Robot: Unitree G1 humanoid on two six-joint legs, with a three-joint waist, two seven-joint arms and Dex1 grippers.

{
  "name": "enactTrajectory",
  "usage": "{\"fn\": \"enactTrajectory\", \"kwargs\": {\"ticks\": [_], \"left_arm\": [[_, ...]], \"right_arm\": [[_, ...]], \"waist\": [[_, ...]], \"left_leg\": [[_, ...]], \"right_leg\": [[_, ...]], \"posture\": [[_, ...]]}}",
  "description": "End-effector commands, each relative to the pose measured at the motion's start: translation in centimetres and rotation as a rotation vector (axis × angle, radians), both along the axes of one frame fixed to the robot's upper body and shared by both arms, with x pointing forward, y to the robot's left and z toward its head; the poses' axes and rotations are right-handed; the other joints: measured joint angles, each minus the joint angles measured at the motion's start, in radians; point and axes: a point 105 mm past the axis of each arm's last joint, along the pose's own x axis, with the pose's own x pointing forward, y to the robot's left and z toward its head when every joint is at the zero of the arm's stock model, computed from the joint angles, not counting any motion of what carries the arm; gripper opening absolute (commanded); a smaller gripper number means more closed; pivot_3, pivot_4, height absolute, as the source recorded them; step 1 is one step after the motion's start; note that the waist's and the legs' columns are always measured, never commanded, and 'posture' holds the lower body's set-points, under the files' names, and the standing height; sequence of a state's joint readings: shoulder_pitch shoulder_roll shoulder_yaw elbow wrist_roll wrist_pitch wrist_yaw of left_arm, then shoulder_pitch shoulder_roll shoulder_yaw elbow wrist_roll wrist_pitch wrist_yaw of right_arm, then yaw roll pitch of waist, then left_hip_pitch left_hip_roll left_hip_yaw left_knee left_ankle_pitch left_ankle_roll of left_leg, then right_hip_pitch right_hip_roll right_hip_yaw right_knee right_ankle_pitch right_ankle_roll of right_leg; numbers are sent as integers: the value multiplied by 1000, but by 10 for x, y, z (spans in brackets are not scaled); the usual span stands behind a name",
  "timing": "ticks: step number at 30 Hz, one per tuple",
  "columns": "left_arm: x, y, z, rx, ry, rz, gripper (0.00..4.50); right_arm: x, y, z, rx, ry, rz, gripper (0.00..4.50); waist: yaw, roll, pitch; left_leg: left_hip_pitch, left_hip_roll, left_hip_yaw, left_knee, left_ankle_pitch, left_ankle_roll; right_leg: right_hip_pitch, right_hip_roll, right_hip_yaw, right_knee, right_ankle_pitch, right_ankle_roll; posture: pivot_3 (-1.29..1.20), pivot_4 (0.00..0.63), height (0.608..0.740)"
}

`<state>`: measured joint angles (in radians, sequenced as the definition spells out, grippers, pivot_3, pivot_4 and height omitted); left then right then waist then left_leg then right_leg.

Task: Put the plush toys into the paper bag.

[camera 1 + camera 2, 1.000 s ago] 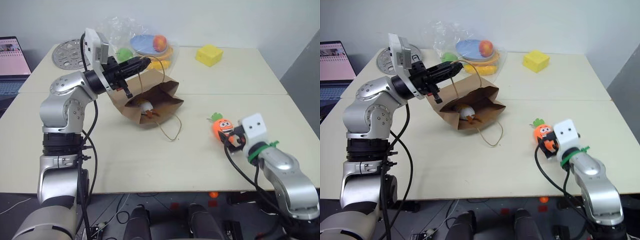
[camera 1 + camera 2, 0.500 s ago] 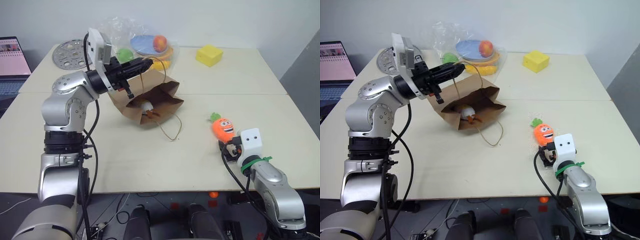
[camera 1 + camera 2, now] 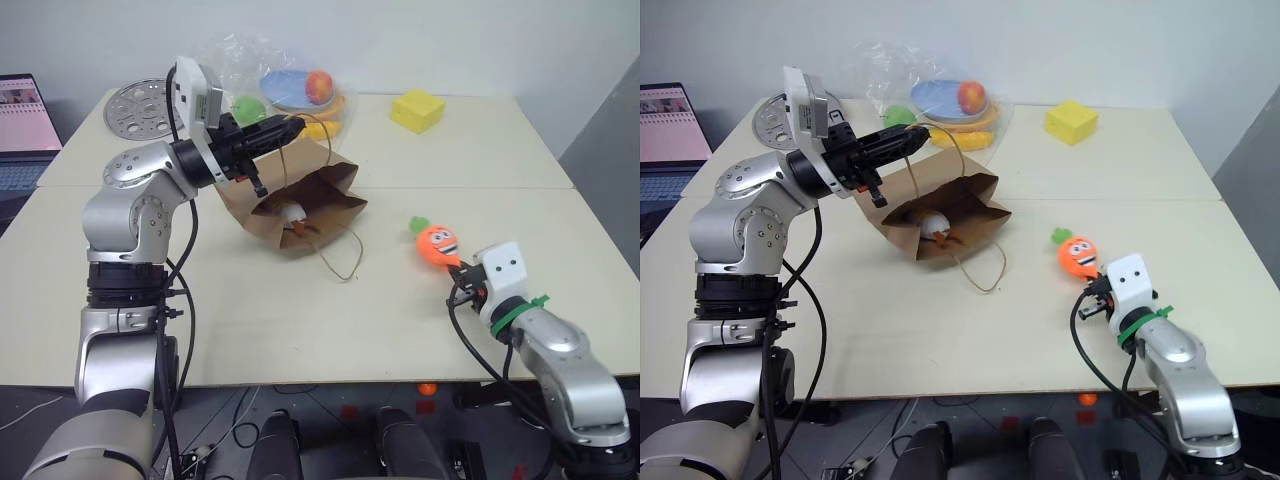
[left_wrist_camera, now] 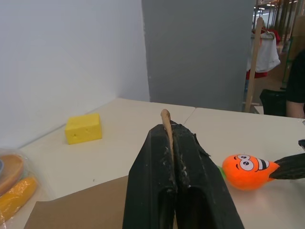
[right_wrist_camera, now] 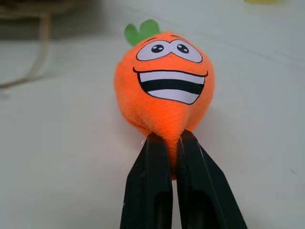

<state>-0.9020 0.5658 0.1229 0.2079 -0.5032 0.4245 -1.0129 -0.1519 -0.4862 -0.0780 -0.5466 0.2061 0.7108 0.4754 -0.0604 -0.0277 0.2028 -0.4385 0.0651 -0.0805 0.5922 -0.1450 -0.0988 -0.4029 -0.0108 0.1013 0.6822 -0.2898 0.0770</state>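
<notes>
The brown paper bag (image 3: 318, 190) lies tilted on the table with its mouth open towards me. My left gripper (image 3: 288, 127) is shut on the bag's cord handle (image 4: 165, 117) and holds it up. A white-and-yellow egg plush (image 3: 293, 214) sits inside the bag. The orange carrot plush (image 3: 436, 244) is to the right of the bag, face up. My right gripper (image 5: 172, 139) is shut on the carrot's pointed lower tip. The carrot (image 4: 248, 170) shows past the left gripper's fingers too.
A clear plastic bag of fruit (image 3: 292, 88) stands right behind the paper bag. A yellow cube (image 3: 418, 109) is at the back right, a round metal disc (image 3: 136, 107) at the back left and a laptop (image 3: 24, 128) at the far left. The bag's loose second handle (image 3: 340, 262) trails on the table.
My right gripper went from open around the carrot to shut on its tip. The carrot has shifted a little to the left and away. The left arm and the bag kept still.
</notes>
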Motion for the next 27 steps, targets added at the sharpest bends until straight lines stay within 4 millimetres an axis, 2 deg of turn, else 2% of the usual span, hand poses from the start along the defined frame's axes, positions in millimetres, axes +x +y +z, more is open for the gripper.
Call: {"fn": "enactTrajectory", "kwargs": {"ticks": [1,4,6,9,13,17,24,27], "left_arm": [[-5,1,16,4,-65,1,0],[-4,-1,16,5,-68,-4,0],[-4,-3,17,11,-73,-10,0],[-3,-4,17,14,-74,-13,0],[-6,-5,17,16,-75,-18,0],[-7,-1,15,14,-71,-11,0],[-8,-2,13,20,-68,-16,0],[-9,-3,13,22,-69,-20,0]], "right_arm": [[-3,34,34,66,-45,222,13],[3,52,42,87,-17,290,13],[15,71,43,101,-10,306,13],[22,80,44,107,-4,312,13],[43,109,29,10,26,326,13],[70,122,36,59,17,256,13],[100,148,40,92,24,238,13],[112,161,36,106,39,240,13]], "waist": [[0,0,0],[1,0,0],[2,0,0],[6,0,0],[3,0,0],[2,0,0],[2,0,0],[2,0,0]], "left_leg": [[1,0,0,0,0,0],[1,0,-1,0,0,0],[1,0,-1,0,0,0],[1,0,-1,0,0,0],[0,0,-1,0,0,0],[0,0,-1,-1,0,0],[0,0,-1,-2,0,0],[0,0,-1,-2,0,0]], "right_leg": [[0,0,0,0,0,0],[2,0,0,0,0,0],[2,0,-1,0,1,-1],[1,0,-1,0,2,-4],[1,0,-1,0,3,-4],[0,0,-1,1,3,-4],[-1,0,-2,1,3,-4],[-1,0,-2,1,3,-4]], "posture": [[0,150,740],[0,150,740],[0,150,740],[0,150,740],[0,150,740],[0,150,740],[0,150,740],[0,150,740]]}}
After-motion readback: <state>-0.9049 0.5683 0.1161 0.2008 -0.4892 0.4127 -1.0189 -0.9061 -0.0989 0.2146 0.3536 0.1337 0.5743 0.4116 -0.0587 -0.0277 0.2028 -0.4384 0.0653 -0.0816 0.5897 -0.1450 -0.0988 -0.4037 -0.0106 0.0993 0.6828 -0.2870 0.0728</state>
